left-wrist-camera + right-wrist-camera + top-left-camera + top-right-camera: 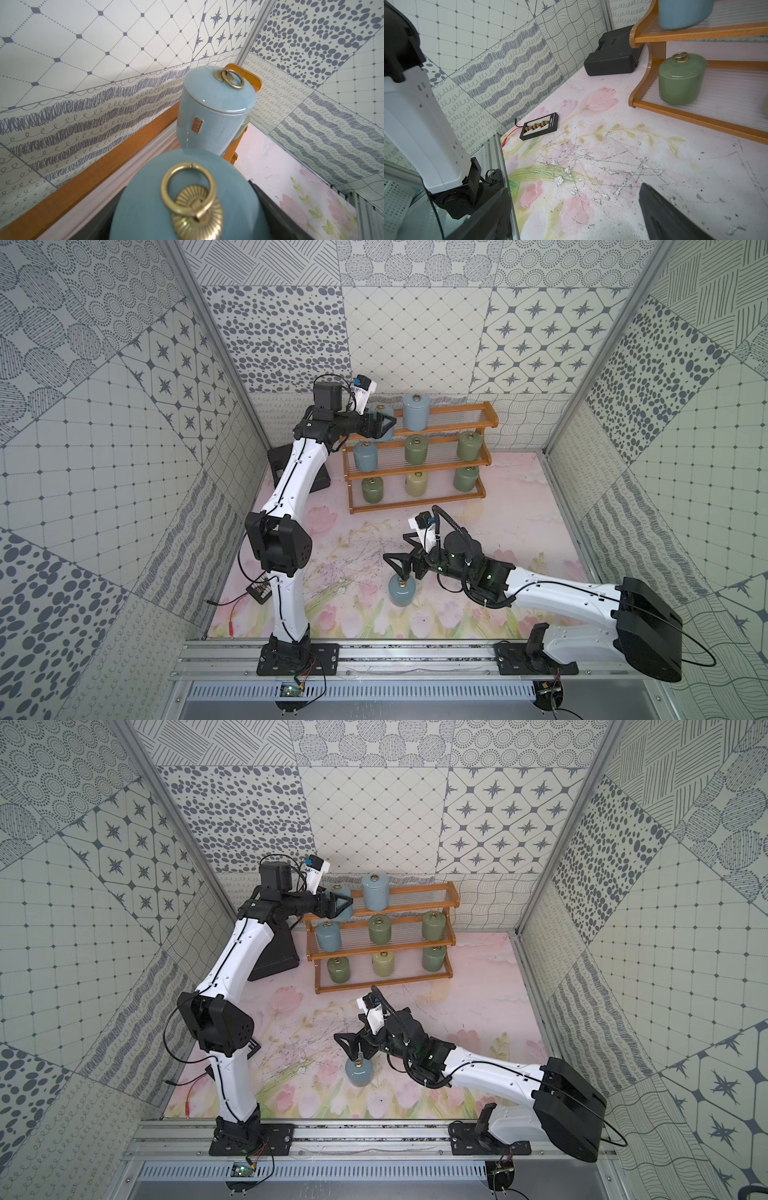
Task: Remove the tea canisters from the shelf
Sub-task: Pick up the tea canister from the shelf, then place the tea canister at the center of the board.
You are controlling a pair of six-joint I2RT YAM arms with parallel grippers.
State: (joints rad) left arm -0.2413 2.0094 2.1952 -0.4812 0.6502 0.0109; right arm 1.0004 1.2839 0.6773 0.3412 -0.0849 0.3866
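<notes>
Table (pixel 519 497): floral pink top, patterned walls around.
Shelf (pixel 440 467): at the back, eight canisters (pixel 417 450) upright on its three tiers.
Left gripper (pixel 385 428): jaws clamped on the top tier's left blue canister (pixel 141 207).
Right gripper (pixel 405 549): jaws wide apart, empty, just above the ninth canister (pixel 400 591), which stands on the table.
</notes>
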